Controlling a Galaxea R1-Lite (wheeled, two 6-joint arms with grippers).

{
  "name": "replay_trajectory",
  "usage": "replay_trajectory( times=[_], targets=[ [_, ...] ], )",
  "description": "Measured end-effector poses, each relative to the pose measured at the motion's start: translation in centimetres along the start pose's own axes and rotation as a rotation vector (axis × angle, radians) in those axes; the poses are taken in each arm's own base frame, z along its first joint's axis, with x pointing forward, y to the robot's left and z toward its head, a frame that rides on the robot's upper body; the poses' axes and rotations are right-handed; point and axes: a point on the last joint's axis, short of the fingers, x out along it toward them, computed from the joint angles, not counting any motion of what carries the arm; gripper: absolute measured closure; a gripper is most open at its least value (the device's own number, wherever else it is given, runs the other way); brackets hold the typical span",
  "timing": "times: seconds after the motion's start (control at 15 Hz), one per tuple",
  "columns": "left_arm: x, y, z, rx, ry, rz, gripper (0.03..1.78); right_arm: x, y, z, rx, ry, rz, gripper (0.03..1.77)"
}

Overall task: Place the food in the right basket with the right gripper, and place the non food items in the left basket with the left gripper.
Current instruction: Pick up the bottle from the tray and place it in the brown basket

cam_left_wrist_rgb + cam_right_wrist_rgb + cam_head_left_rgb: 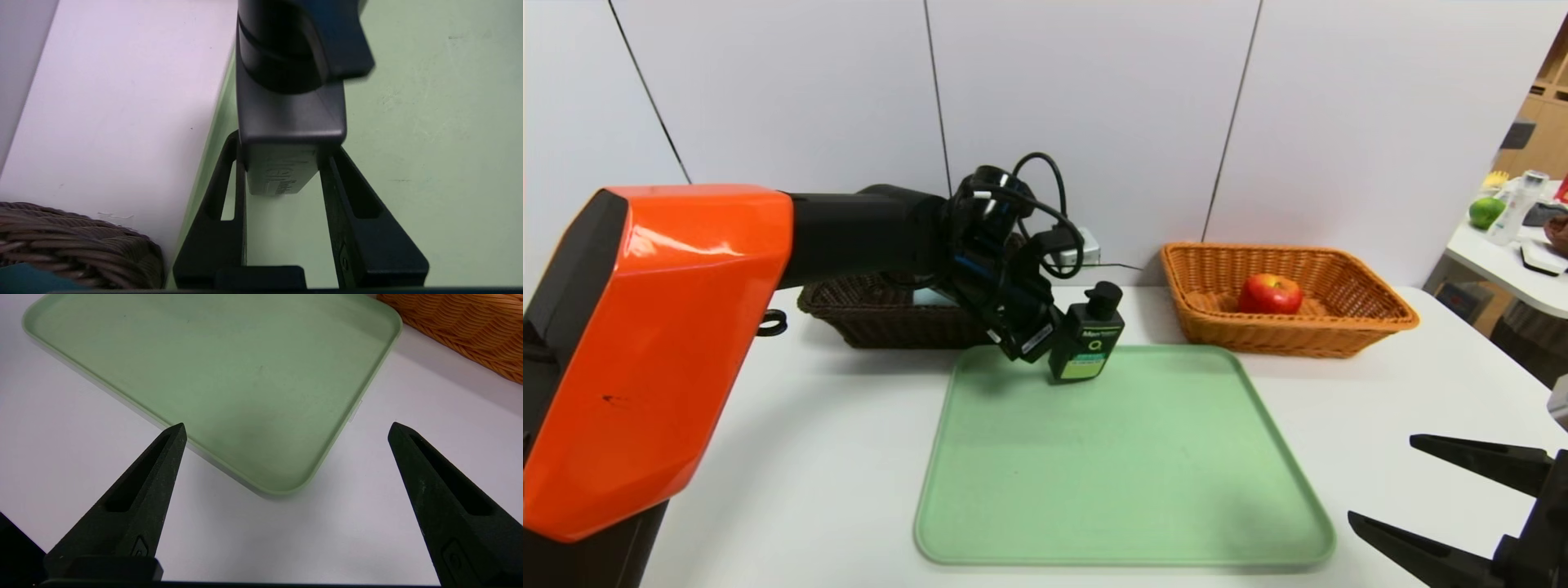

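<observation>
Head view: pump bottle [1086,339] tilted over the tray's [1127,457] far edge, upper centre; dark basket [890,314] left of it. Right gripper [1380,478] parked lower right, jaws spread, nothing held.

Left wrist view: bottle clamped between left gripper's [284,159] jaws, centre, long axis running up-frame.

Right wrist view: tray corner, centre.

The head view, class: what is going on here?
The left end effector has closed on the black pump bottle, tilted above the green tray. The red apple sits in the orange-tan basket, and a pale blue item lies in the dark basket. The right end effector waits open and empty beside the tray.
</observation>
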Motion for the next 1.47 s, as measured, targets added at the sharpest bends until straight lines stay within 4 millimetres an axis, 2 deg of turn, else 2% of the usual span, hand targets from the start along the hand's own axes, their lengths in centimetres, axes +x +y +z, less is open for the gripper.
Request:
replay_trajectory(
  times=[0.27, 0.87, 1.47],
  targets=[
    [-1.8, -0.3, 1.1, 0.011, -0.042, 0.007, 1.25, 0.1, 0.0, 0.0, -0.003, 0.002, 0.001, 0.1],
    [-3.2, -0.5, 1.9, 0.024, -0.067, 0.025, 1.25, 0.1, 0.0, 0.2, -0.008, -0.001, 0.002, 0.1],
    [-6.1, 0.1, 3.1, 0.039, -0.144, 0.103, 1.25, 0.2, 0.1, 0.1, -0.009, 0.005, 0.011, 0.1]
  ],
)
